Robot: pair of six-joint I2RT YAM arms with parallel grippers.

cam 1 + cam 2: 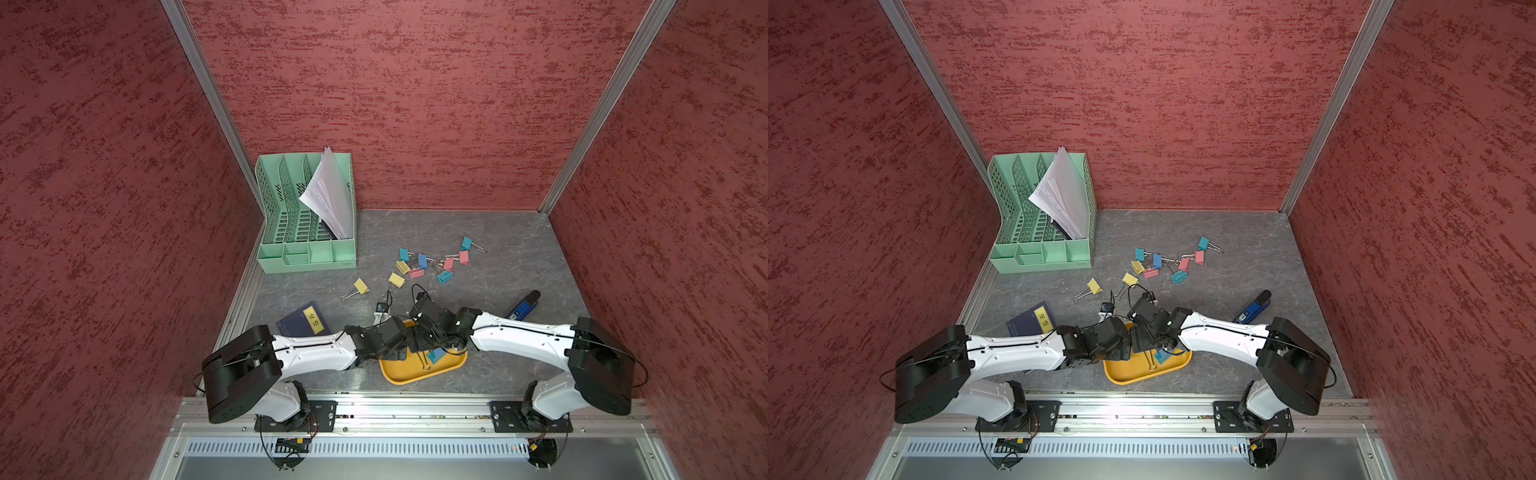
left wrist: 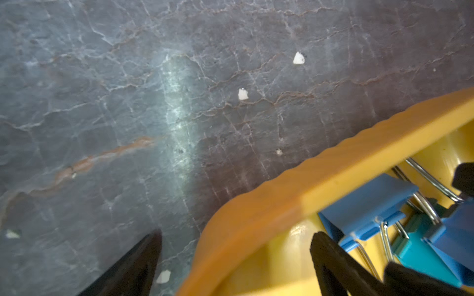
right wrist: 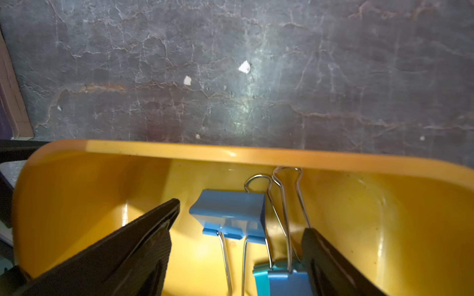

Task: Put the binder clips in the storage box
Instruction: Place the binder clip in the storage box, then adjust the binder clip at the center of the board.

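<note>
The binder clips point(image 1: 422, 261) were split. At least three lay in the storage box point(image 1: 399, 376), though the arms hid much of it from above, so the count may be short. The rest sat loose mid-tabletop point(image 1: 519, 282) in a knot toward the back edge, with two yellow clips point(image 1: 361, 286) apart on the left side. They looked light and stiff, with slick painted bodies and springy wire handles. Pinching across a body's flat sides would likely hold best, and the crossed handles in the knot could drag neighbours along. The box stood by the front edge, about midway. Over it the right gripper point(image 3: 242, 217) had its jaws spread wide and empty, and a blue clip point(image 3: 230, 212) lay on the box floor between them. The left gripper point(image 2: 237, 233), equally wide and holding nothing, straddled the box rim. A file organizer point(image 1: 307, 257) filled the back left corner, and a stapler point(image 1: 524, 305) lay toward the right edge.
</note>
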